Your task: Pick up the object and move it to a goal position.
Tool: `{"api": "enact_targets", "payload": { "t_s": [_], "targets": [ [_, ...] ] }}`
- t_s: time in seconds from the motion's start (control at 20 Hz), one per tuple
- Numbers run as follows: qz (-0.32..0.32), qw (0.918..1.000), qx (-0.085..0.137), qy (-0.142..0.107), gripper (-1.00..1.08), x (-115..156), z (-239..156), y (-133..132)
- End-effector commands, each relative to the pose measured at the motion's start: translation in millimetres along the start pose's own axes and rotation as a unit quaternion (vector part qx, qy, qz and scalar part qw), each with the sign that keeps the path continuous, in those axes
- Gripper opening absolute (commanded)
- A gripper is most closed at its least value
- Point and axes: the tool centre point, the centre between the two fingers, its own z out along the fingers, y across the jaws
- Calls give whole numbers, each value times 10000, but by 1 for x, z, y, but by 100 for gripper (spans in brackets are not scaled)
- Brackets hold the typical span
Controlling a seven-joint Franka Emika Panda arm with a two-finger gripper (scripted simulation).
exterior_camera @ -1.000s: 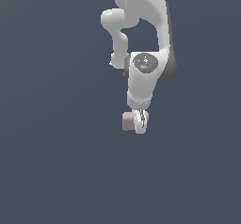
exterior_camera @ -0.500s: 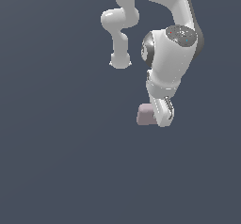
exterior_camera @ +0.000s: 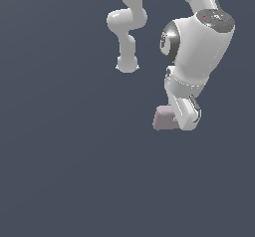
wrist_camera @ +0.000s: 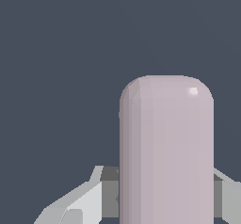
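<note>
The object (exterior_camera: 163, 118) is a small pale mauve-pink block with rounded edges. It hangs at the tip of the white arm, right of centre in the exterior view. My gripper (exterior_camera: 180, 121) is shut on it; the block sticks out toward the exterior view's left, and the fingers are mostly hidden behind the hand. In the wrist view the object (wrist_camera: 165, 152) fills the middle as a tall rounded slab held between the grey fingers (wrist_camera: 84, 197), with my gripper (wrist_camera: 162, 195) clamped on its base.
A plain dark grey-blue surface lies all around in both views. The arm's white base and shoulder stand to the exterior view's left of the hand.
The arm has swung toward the exterior view's right and nearer the camera, carrying the block with it. The grip has stayed shut on the block.
</note>
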Motion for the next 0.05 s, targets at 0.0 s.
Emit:
{"api": "enact_targets", "payload": {
  "t_s": [0.0],
  "targets": [
    [4,10000,-3,-1,-100,-1,-1,-1]
  ]
}}
